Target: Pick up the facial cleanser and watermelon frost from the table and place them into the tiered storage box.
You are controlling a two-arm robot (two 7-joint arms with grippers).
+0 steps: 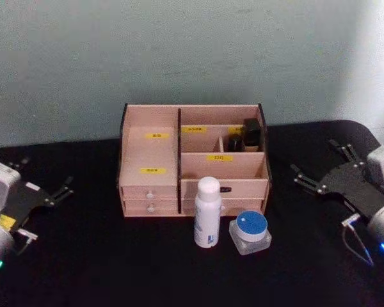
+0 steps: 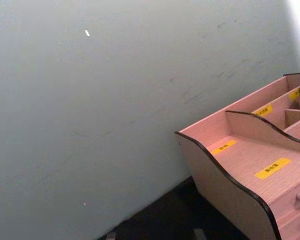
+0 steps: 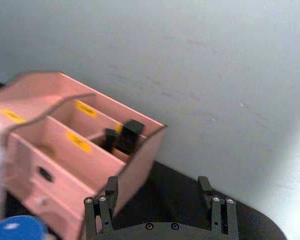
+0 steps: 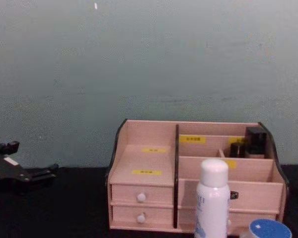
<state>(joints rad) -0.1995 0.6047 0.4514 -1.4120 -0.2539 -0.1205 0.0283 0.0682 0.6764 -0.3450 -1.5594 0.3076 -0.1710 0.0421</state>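
The tiered storage box (image 1: 152, 155) stands on the black desk (image 1: 102, 262) with its back to the pale wall, its white-knobbed drawers facing the robot. Just in front of the box, before its right half, the facial cleanser (image 1: 207, 213), a white bottle with a rounded white cap, stands upright; the pictures do not settle whether it touches the box front. The watermelon frost (image 1: 250, 231), a small clear jar with a blue lid, sits on the desk just to the right of the bottle and slightly farther from the box, with a narrow gap between the two. Two small dark containers (image 1: 248, 134) occupy the rear right compartment of the box. The left gripper (image 1: 45, 176) hangs low over the desk well to the left of the box, its fingers apart and holding nothing. The right gripper (image 1: 324, 165) is well to the right of the box, pointing toward it, fingers spread wide and empty; from its wrist view the right side wall of the box lies beyond the parted fingers (image 3: 106, 199).
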